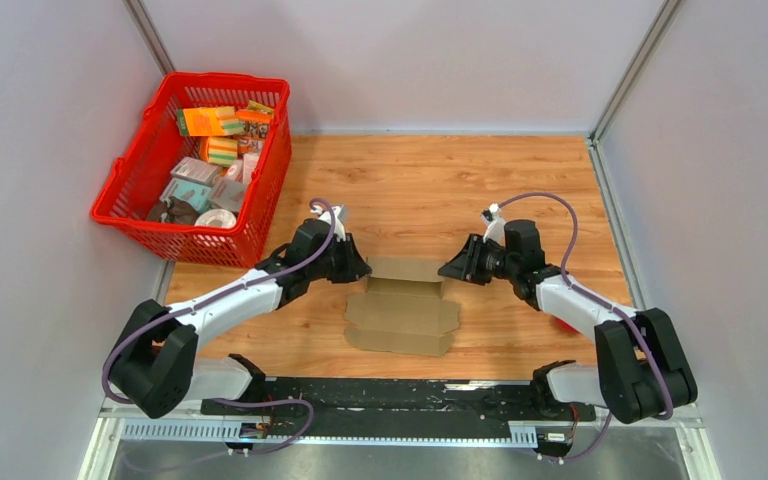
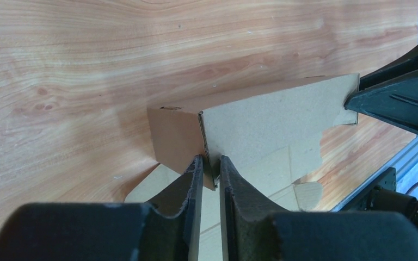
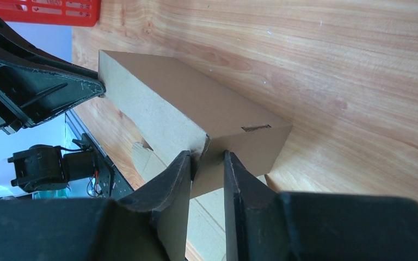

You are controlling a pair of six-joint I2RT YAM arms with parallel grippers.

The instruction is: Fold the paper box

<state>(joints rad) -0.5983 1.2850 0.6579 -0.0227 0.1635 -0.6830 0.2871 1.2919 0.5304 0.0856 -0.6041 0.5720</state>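
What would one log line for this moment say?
left gripper: shut on paper box, left end | right gripper: slightly open at paper box, right end | near flaps lie flat

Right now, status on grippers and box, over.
Left gripper shut on paper box, left end. Right gripper slightly open at right end. Rear wall raised, front flaps flat. Red basket far left, out of the way.

Pale grey walls enclose a wood-grain surface; a red basket sits far left.
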